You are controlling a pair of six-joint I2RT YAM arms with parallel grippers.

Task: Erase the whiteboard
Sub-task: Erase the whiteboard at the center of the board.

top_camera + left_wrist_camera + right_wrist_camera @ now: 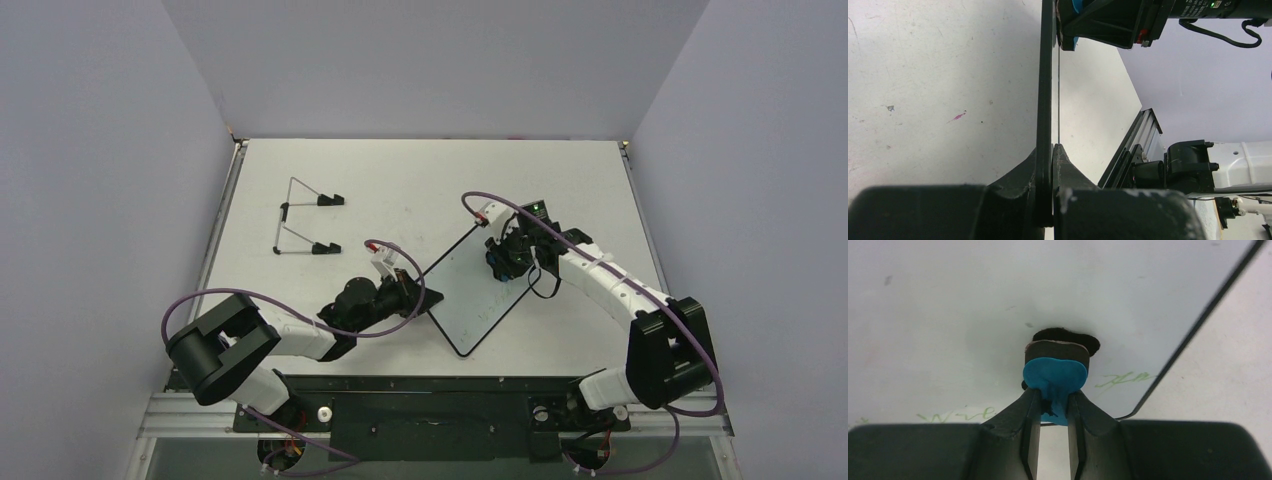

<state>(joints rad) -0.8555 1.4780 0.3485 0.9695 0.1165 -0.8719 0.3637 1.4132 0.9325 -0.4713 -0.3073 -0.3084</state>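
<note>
On the white, grey-walled table (400, 180), left pincer (406, 288) clamps whiteboard (465, 300), right pincer (1054, 401) pinches eraser (1055, 371)

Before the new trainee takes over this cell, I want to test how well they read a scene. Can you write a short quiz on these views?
1. True or false: the left end effector is shut on the edge of the whiteboard.
2. What does the right end effector hold against the board's face? A) a marker B) a blue-and-black eraser C) a cloth
3. Fill in: the handwriting on the board is ____ in colour.
Key: 1 true; 2 B; 3 green.
</note>
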